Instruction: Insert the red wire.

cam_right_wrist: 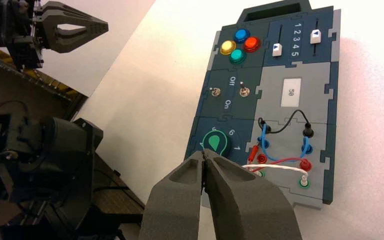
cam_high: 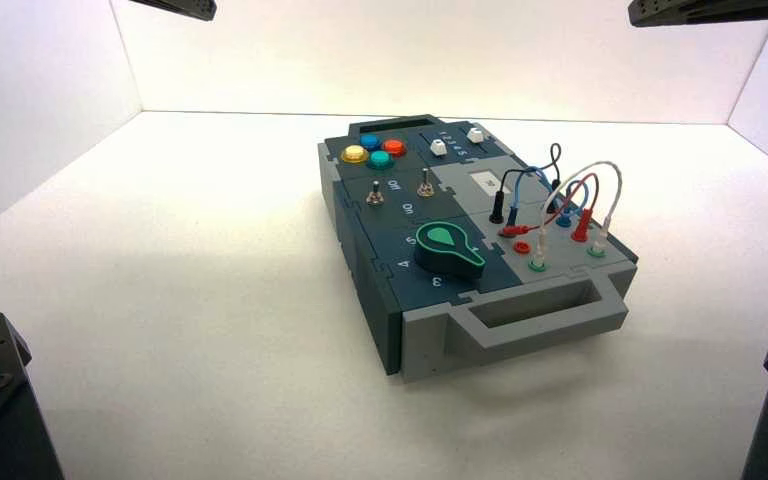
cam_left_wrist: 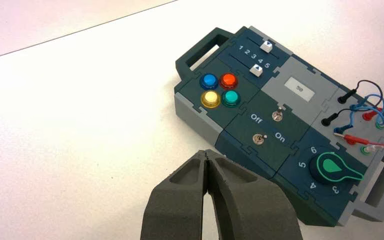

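Both pincers closed, empty: left gripper (cam_left_wrist: 207, 156), right gripper (cam_right_wrist: 203, 159). Red wire (cam_high: 516, 230), right of centre, one plug loose beside neighbouring wires; snagging likely.

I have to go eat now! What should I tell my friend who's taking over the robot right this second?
Left end effector: shut, holding nothing, hanging short of the box.
Right end effector: shut, holding nothing, also short of the box.
Red wire: one plug sits in its red socket. The other plug lies loose on the grey panel, beside the empty red socket.
Done: nothing yet; the loose plug is not grasped.
Left: open an end effector, pick up the loose plug and push it into the empty red socket. The right arm looks closer to the wire corner.
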